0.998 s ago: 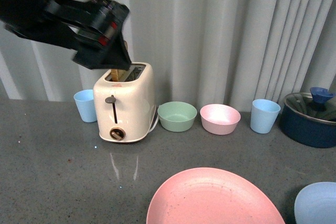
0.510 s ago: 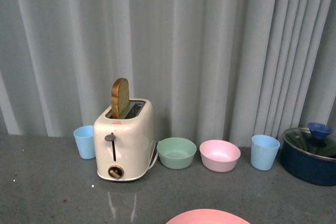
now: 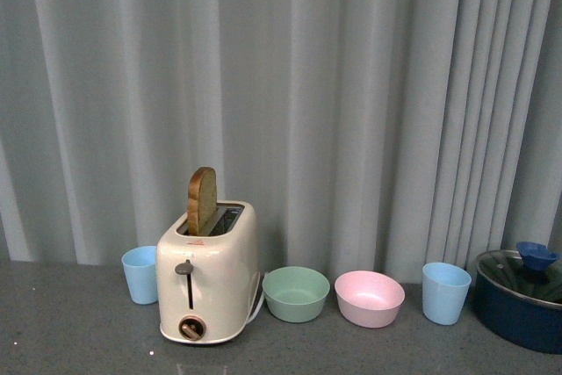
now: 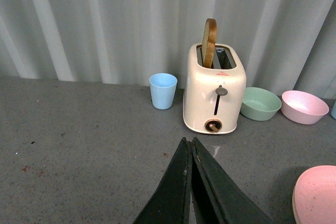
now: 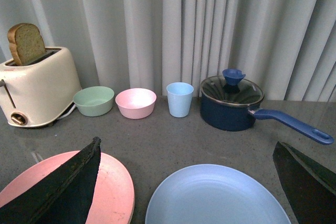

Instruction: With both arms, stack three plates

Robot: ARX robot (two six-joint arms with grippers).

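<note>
The pink plate [image 5: 113, 187] lies flat on the grey counter [image 4: 79, 129] at the near edge, and the light blue plate [image 5: 215, 198] lies flat just beside it on the robot's right, with a narrow strip of counter showing between their rims, so these two are not yet stacked. A paler edge shows under the pink plate's rim in both wrist views; that may be the cream plate already beneath it, but I cannot tell, and no cream plate is plainly seen anywhere. Judged from this, at most one placement is done, and the blue plate is left to lift and set on the pile. The right gripper [image 5: 186, 144] hangs over the two plates with its claw spread wide and nothing in it, one finger above the pink plate and the other off past the blue one. The left gripper [image 4: 187, 141] has its claw pressed together on nothing, pointing over bare counter toward the toaster [image 3: 209, 283]. The front view shows neither arm nor any plate, only the back row before the curtain [image 3: 351, 85]: a blue cup [image 3: 140, 274], the toaster with a slice of bread [image 3: 201, 199] standing up in it, a green bowl [image 3: 295, 292], a pink bowl [image 3: 369, 298], a second blue cup [image 3: 445, 292] and a dark blue pot [image 3: 518, 300] with a glass lid
</note>
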